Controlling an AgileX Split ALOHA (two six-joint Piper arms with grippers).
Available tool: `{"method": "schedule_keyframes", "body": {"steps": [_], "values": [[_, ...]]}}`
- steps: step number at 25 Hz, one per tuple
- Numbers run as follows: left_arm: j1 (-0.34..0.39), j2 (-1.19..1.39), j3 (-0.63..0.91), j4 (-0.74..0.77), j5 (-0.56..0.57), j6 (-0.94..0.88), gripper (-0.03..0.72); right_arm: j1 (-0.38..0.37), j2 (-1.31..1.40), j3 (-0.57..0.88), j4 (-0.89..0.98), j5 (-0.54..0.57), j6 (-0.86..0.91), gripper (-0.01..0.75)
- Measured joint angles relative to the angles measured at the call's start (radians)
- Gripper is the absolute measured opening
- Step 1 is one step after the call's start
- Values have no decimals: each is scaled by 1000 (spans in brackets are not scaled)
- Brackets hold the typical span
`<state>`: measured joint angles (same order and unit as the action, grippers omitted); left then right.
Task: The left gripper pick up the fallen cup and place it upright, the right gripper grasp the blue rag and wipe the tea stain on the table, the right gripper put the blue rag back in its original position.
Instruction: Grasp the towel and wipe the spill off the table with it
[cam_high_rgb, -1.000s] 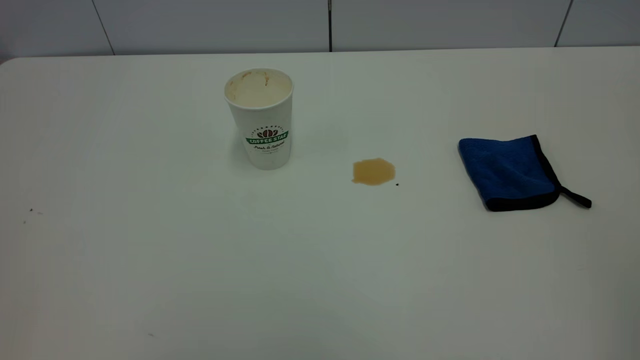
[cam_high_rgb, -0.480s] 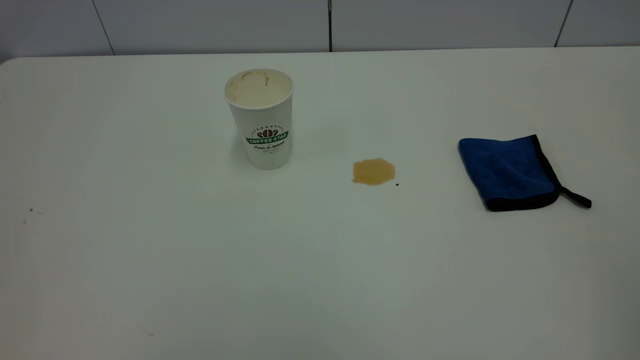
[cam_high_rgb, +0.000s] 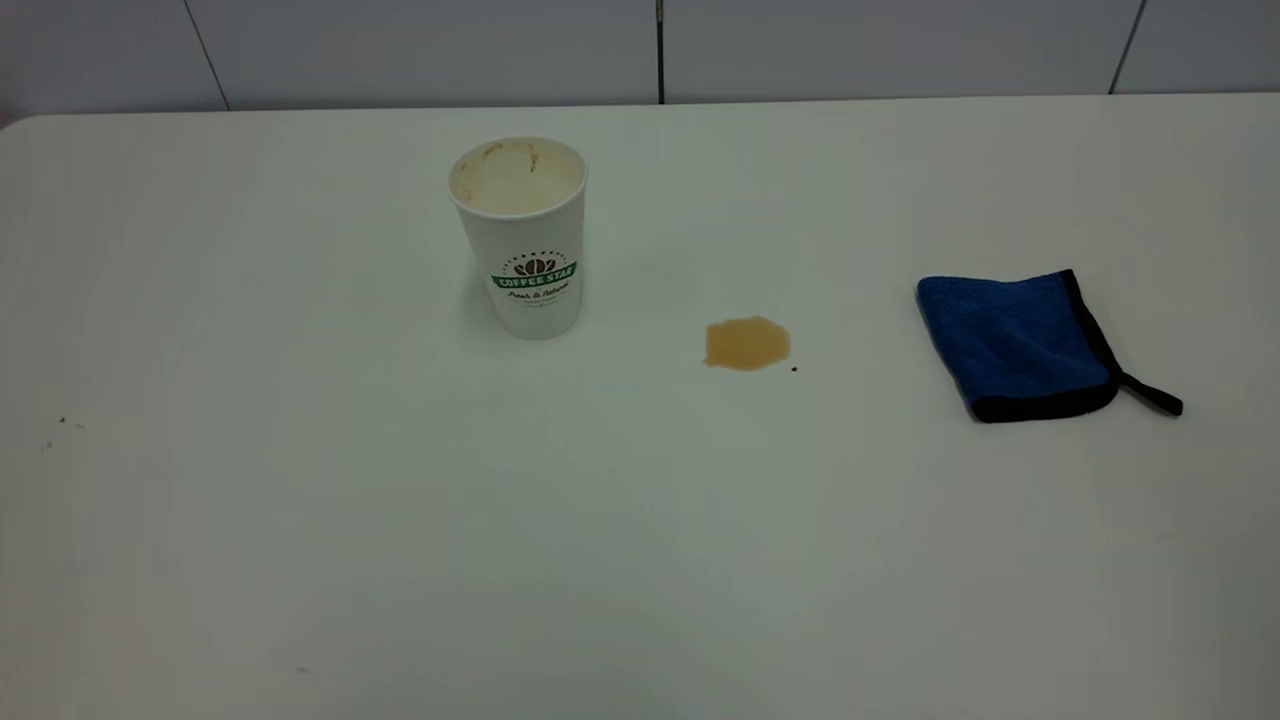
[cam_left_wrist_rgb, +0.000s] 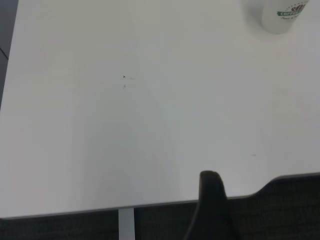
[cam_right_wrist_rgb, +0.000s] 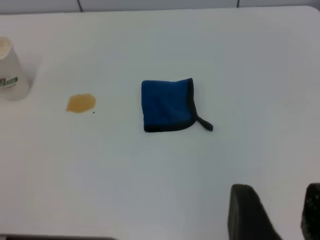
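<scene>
- Cup (cam_high_rgb: 520, 236) stands upright on the table (cam_high_rgb: 400, 520), left of centre, logo facing the exterior camera; same spot as a second ago.
- Tea stain (cam_high_rgb: 747, 343) sits between cup and rag, a tiny dark speck (cam_high_rgb: 794, 369) just beside it; neither has changed.
- Rag (cam_high_rgb: 1015, 345) lies flat to the right, well apart from the stain, loop tab pointing right; it has not shifted.
- Right gripper (cam_right_wrist_rgb: 272, 212) hangs over the near table edge, well short of the rag, fingers spread with a clear gap.
- Left gripper: one dark finger (cam_left_wrist_rgb: 212, 207) shows at the near edge, far from the cup; can't tell whether it is open or closed.
</scene>
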<state>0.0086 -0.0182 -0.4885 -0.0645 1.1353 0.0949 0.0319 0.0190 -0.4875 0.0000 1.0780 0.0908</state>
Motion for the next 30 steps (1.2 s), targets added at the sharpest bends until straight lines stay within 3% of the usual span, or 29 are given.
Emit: {"method": "schedule_keyframes", "body": {"steps": [3, 6, 8, 18, 22, 30], "values": [[0, 0, 0, 0, 0, 0, 583, 0, 120, -1, 25, -53, -26, 459], [0, 0, 0, 0, 0, 0, 583, 0, 291, -1, 90, -197, -60, 575], [0, 0, 0, 0, 0, 0, 583, 0, 413, -1, 142, -297, -112, 609], [0, 0, 0, 0, 0, 1, 583, 0, 1090, -48, 416, -775, -474, 586], [0, 0, 0, 0, 0, 1, 583, 0, 1345, -148, 543, -870, -622, 584], [0, 0, 0, 0, 0, 1, 583, 0, 1824, -359, 629, -1010, -714, 580]]}}
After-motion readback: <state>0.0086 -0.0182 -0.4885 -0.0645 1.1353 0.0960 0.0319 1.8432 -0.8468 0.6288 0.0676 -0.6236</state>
